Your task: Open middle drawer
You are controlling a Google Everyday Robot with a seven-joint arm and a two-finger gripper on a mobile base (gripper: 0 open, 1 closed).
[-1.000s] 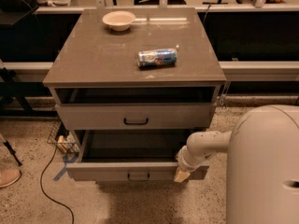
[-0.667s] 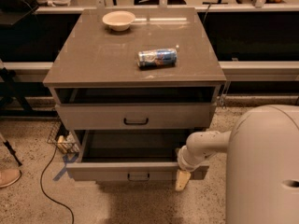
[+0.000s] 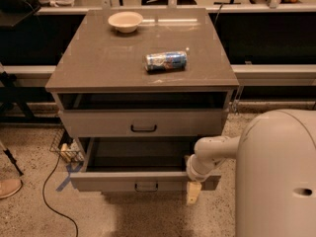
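The gripper (image 3: 193, 193) shows only as a pale stub pointing down, but it's open. It hangs just in front of the middle drawer (image 3: 113, 180), at the right end of the front panel as the camera sees it, close to the lower edge. That's well apart from the bar handle (image 3: 146, 186) at panel ctr. Behind it the arm (image 3: 217, 149) runs back over that drawer corner to the robot body (image 3: 276, 177).

The drawer stands pulled well out, w/ a plain grey inside and nothing visible in it. Task looks done or nearly so.

Handling, as a judgement: rigid box on slides, prob. light while empty, travels straight out only, no give in the front. Best hold is the bar handle, centred, so the pull stays square. Tugging at a corner could rack it on the rails. The handle is small, so a shallow grip may slip.

The upper drawer (image 3: 98, 123) sits further back. On the cabinet top (image 3: 98, 68): a bowl (image 3: 125, 21) and a can (image 3: 166, 61) lying on its side, apart from each other.
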